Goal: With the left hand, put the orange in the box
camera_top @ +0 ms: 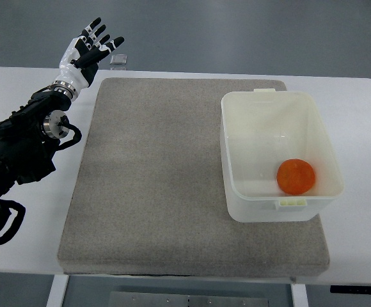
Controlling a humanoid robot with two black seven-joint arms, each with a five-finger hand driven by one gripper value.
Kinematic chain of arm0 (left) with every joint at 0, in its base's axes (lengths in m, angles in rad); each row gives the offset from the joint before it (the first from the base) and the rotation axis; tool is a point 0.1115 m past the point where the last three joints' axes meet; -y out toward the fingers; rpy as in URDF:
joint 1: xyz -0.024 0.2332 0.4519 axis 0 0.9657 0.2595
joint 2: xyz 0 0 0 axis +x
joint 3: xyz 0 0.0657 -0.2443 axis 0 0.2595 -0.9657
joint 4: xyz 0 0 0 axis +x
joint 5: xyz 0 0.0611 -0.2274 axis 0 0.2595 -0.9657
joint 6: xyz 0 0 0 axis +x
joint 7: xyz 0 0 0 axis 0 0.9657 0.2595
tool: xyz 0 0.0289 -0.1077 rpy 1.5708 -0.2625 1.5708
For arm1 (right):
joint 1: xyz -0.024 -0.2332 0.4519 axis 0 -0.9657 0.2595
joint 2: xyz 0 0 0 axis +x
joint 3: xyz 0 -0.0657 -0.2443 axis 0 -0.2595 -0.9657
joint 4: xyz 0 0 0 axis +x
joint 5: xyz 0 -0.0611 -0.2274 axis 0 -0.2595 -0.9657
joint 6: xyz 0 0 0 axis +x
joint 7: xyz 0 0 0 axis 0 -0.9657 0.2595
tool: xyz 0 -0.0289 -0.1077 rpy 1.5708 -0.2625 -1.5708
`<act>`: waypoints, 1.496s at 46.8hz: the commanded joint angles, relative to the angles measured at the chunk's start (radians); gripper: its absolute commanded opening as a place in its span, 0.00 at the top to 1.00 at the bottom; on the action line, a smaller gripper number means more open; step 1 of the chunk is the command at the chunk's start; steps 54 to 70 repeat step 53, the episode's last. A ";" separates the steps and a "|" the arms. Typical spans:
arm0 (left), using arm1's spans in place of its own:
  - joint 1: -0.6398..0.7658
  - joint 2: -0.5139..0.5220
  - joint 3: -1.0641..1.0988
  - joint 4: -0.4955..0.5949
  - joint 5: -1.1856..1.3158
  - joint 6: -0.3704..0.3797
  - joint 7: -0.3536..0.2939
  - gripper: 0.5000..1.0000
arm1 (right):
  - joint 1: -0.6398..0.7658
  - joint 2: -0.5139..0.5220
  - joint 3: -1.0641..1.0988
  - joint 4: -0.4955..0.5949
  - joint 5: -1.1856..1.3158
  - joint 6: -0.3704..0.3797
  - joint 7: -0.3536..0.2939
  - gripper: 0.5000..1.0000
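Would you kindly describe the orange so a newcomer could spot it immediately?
On the white table lies a grey mat, with a translucent white box on its right side. The orange sits inside, near the front wall, the only brightly coloured thing there.

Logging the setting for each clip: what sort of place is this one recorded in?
Probably a lab or test workstation rather than a home: a plain white table on a metal frame over a bare grey floor, a grey mat laid as a work surface, and only a plastic box holding an orange.
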 commanded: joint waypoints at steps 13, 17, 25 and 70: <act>-0.007 0.007 -0.053 0.005 -0.015 0.051 0.030 0.01 | 0.000 0.000 0.000 0.000 0.000 0.000 0.000 0.15; -0.006 0.006 -0.100 0.003 -0.015 0.081 0.077 0.01 | 0.000 0.000 0.000 0.000 0.000 0.000 0.000 0.15; -0.004 -0.003 -0.160 0.002 -0.016 0.118 0.100 0.01 | 0.000 0.000 0.000 0.000 0.000 0.000 0.000 0.15; 0.031 -0.005 -0.289 0.008 -0.121 -0.030 0.097 0.00 | 0.002 0.000 0.000 0.000 -0.001 0.002 0.000 0.15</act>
